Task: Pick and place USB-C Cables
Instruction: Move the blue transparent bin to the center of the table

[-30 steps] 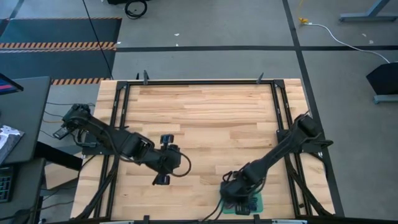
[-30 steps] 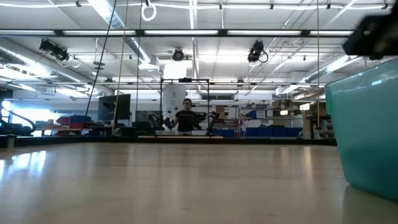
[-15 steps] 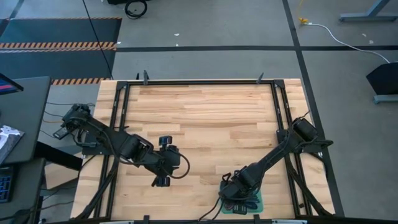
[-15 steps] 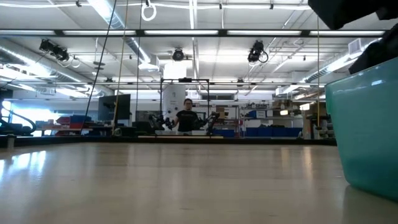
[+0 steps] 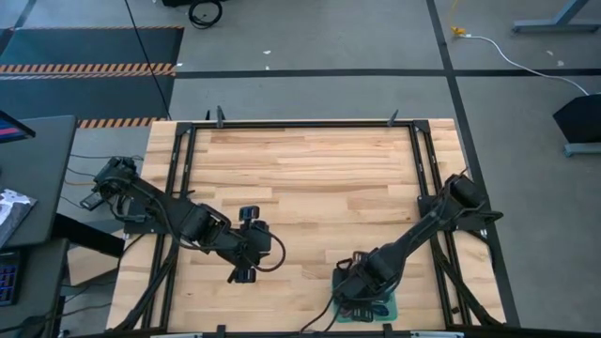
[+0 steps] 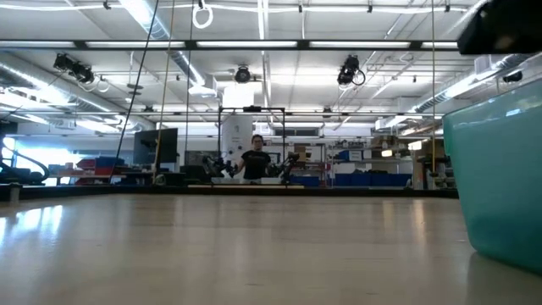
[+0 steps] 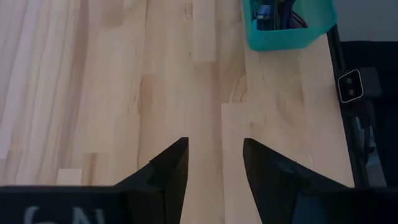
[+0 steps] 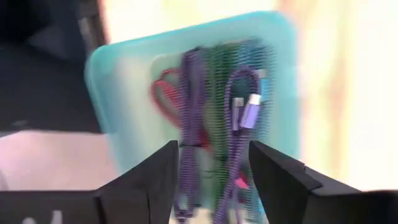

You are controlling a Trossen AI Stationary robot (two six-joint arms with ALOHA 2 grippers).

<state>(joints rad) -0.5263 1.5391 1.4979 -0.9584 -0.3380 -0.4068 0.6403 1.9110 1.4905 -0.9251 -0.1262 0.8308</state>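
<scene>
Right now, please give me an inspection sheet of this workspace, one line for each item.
Surface: wooden table, bare in the middle.
Job's things: USB-C cables lie in a bundle inside the teal tray at the table's near edge; red, purple and green show.
Clutter: nothing seen.
Grippers: right gripper open, above the tray; left gripper open, empty, over bare wood.
Cables: black arm cables loop by the left wrist.
Surroundings: a person stands far behind the table.

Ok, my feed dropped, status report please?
Right gripper open, above teal tray. USB-C cables all lying in the tray, none gripped. Left gripper open over bare table. Nothing in the way.
</scene>
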